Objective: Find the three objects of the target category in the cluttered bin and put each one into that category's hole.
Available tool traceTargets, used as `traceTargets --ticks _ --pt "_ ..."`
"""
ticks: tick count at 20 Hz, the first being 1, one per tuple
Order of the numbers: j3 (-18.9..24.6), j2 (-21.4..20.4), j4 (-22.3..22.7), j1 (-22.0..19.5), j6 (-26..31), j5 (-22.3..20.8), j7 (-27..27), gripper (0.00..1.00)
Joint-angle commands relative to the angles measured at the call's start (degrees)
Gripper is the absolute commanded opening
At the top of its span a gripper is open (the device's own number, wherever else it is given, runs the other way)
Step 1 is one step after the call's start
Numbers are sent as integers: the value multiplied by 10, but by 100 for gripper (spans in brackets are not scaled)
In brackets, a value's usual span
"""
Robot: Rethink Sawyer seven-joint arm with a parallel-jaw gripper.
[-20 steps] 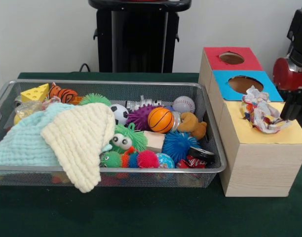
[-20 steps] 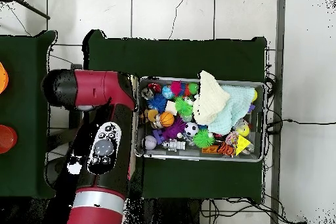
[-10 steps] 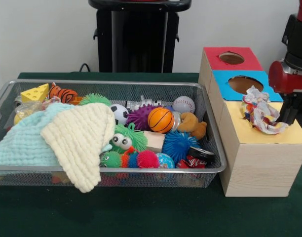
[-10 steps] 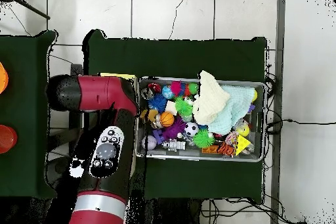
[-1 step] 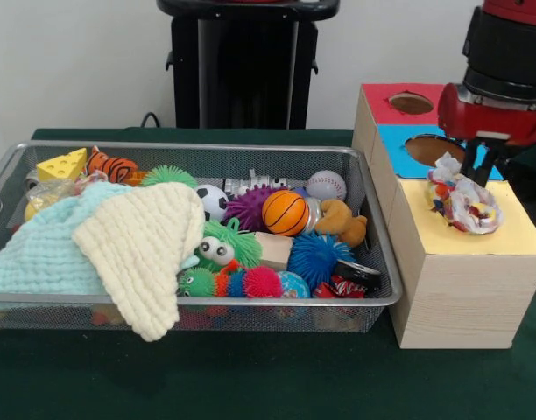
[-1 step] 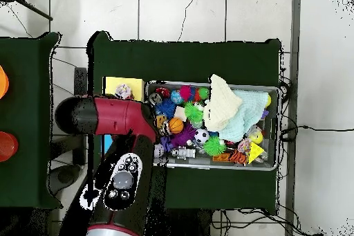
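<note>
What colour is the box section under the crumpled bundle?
Yellow section, under the crumpled bundle; clearest in the front view.

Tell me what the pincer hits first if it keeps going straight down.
Probably the yellow panel of the box, near its back edge, just behind the crumpled wrapper. Depth is unclear; the pincer is mostly hidden.

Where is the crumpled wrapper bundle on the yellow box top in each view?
Front view: crumpled wrapper bundle at right, on the yellow box top.
Overhead view: the bundle at upper left, on the yellow top.
Shared landmark: the wire bin beside the box.
</note>
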Motion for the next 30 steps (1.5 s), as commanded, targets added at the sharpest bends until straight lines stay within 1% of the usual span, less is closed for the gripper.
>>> traceTargets --ticks 1,2,4,6,8,11,15,22,28,30 --pt "46 -25 104 -24 -12 0 97 0" --pt "46 -24 106 -24 -15 -1 97 0" --pt "59 -7 109 -28 -36 -1 95 0" --pt "67 14 99 -30 -58 -1 100 0" --pt "65 33 79 -22 -66 1 111 0" --pt "54 44 55 -11 -47 5 122 0" --pt "42 49 27 -2 -6 7 127 0" --pt "34 56 -15 0 54 12 133 0" --pt "24 48 -43 1 110 10 138 0" --pt "26 52 -49 -2 111 10 136 0"
